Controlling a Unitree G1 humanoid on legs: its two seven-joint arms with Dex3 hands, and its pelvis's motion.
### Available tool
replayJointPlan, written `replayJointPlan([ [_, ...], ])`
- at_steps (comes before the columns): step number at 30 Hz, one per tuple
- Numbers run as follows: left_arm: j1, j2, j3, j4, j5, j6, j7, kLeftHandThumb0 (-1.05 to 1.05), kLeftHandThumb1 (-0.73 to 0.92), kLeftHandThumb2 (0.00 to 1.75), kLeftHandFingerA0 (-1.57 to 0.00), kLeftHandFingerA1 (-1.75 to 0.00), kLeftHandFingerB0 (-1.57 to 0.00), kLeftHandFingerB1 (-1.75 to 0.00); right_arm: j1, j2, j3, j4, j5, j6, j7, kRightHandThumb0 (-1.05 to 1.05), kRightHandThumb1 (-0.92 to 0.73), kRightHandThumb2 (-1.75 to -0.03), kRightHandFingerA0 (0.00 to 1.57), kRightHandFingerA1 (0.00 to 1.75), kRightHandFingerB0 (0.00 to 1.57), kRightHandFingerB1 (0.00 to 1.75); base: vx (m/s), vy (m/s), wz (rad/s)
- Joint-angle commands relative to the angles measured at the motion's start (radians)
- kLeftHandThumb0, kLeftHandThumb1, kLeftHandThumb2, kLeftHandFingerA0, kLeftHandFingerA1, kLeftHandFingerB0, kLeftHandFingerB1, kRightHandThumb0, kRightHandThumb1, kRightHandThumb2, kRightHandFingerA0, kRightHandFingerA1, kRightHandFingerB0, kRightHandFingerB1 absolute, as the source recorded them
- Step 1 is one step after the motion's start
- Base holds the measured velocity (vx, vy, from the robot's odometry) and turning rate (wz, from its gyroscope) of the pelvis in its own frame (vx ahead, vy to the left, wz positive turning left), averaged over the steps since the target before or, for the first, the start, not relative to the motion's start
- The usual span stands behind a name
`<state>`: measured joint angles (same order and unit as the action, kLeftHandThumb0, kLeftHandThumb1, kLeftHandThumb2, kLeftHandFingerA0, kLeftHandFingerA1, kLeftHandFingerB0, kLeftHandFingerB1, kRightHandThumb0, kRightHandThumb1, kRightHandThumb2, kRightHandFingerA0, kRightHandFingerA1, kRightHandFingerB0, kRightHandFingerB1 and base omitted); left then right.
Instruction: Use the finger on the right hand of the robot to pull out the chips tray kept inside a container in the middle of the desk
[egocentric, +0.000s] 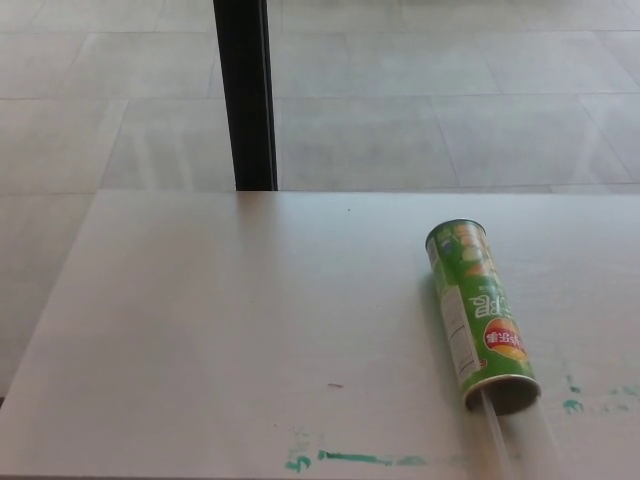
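**Container on desk, hands absent**

Container (483, 316) lies on its side toward the desk's (200, 330) right near corner, long axis running front to back, open mouth facing the near edge. Clear chips tray (497, 430) protrudes slightly (faint). Neither hand shows; state unknowable. Right hand judged nearer.

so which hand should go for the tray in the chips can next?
Right, probably. The green can lies on its side on the robot's right part of the desk, open end toward the robot, clear tray poking out. Neither hand is in view.
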<state>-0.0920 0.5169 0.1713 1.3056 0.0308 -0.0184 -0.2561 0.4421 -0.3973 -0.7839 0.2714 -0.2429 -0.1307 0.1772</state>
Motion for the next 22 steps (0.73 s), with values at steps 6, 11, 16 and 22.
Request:
replayJointPlan([
  [6,0.007,0.013,0.023,-0.001,-0.020,0.011,0.000,-0.48,0.71,0.61,-0.58,-0.68,-0.59,-0.59,-0.128,0.064,-0.025,0.358,0.147,0.044,-0.168,-0.14,-0.54,-0.62,0.75,0.85,0.07,0.20,0.00,0.000,0.00],
  [11,0.007,0.010,0.023,0.000,-0.014,0.012,0.005,-0.47,0.70,0.61,-0.58,-0.67,-0.60,-0.60,-0.112,0.055,0.049,0.402,0.125,0.071,-0.163,-0.22,-0.57,-0.57,0.66,0.85,0.06,0.28,0.00,0.000,0.00],
  [16,0.017,0.011,0.012,-0.005,-0.002,-0.007,0.004,-0.49,0.72,0.61,-0.59,-0.67,-0.58,-0.57,-0.146,0.073,0.027,0.456,0.256,0.064,-0.103,-0.12,-0.43,-0.89,0.68,0.84,0.07,0.48,0.00,0.000,0.00],
  [22,0.001,0.014,0.007,-0.012,0.000,-0.001,-0.004,-0.48,0.73,0.62,-0.55,-0.63,-0.59,-0.58,-0.161,0.089,0.005,0.461,0.359,0.085,-0.020,-0.16,-0.62,-0.60,0.65,0.83,0.34,0.42,0.00,0.000,0.00],
])
